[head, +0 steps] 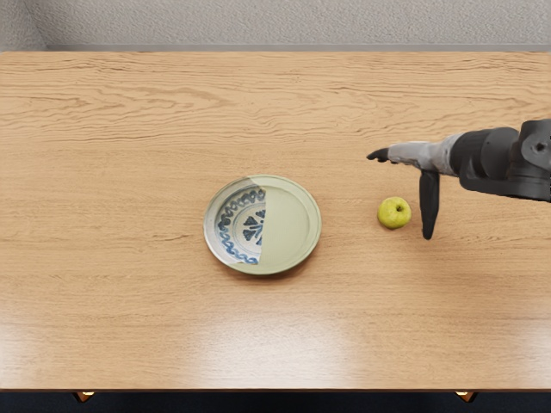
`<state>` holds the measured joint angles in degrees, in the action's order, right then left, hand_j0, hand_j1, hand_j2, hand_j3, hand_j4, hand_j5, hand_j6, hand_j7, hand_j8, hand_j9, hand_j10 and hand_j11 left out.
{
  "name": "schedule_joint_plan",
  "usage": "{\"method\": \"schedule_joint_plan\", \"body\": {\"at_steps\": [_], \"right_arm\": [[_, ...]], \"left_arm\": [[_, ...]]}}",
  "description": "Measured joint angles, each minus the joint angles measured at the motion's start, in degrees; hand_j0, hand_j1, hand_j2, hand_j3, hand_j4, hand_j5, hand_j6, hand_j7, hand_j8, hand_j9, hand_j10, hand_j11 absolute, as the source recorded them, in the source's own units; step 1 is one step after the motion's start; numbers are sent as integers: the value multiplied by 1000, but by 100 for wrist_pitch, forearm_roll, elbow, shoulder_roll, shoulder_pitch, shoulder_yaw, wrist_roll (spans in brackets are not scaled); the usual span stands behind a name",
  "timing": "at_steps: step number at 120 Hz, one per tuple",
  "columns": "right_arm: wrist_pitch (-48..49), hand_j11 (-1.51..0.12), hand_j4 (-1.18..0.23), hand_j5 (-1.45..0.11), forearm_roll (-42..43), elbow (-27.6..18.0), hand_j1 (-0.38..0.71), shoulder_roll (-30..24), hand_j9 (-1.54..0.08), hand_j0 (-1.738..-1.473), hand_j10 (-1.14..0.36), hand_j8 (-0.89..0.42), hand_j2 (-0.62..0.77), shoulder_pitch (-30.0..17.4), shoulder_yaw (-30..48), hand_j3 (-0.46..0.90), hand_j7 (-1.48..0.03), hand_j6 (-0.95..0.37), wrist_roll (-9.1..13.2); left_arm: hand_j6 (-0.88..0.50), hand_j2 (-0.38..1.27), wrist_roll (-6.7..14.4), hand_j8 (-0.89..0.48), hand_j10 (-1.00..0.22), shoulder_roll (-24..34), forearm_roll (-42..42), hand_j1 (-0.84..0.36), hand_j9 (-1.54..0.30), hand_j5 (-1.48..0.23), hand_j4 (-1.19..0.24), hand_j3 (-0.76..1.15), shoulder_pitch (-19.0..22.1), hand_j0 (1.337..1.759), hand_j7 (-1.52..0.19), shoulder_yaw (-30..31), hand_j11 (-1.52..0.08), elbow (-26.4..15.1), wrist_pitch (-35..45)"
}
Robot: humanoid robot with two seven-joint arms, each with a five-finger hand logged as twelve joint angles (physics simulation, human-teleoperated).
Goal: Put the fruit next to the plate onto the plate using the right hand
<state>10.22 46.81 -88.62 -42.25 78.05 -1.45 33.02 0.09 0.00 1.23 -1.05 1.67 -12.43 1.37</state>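
A small yellow-green apple lies on the wooden table to the right of the plate, a round pale green dish with a blue pattern on its left half. My right hand comes in from the right edge and hovers just above and to the right of the apple. Its fingers are spread: one dark fingertip points left, another finger hangs down beside the apple. Nothing is held. The apple stands apart from the plate.
The wooden table stretches wide around the plate, with its front edge near the bottom of the view and a grey wall behind its far edge.
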Motion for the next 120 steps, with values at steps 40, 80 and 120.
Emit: {"method": "schedule_joint_plan", "body": {"at_steps": [40, 80, 120], "right_arm": [[-1652, -30, -27, -31, 1023, -486, -323, 86, -30, -1658, -26, -27, -3, -744, -239, 0, -30, -29, 149], [-2182, -253, -198, -254, 1521, -346, -117, 324, -253, -1658, -198, -199, -37, -1153, -208, 0, -253, -200, 196], [-2208, -411, -319, -411, 1551, -261, 28, 413, -411, -1658, -319, -320, -60, -1251, -200, 0, -410, -321, 198]], "left_arm": [[0, 0, 0, 0, 0, 0, 0, 349, 0, 0, 0, 0, 0, 1658, 0, 0, 0, 0, 1], [0, 0, 0, 0, 0, 0, 0, 349, 0, 0, 0, 0, 0, 1658, 0, 0, 0, 2, -1], [0, 0, -2, 0, 0, 0, 0, 349, 0, 0, 0, 0, 0, 1658, 0, 0, 0, 0, 2]]}}
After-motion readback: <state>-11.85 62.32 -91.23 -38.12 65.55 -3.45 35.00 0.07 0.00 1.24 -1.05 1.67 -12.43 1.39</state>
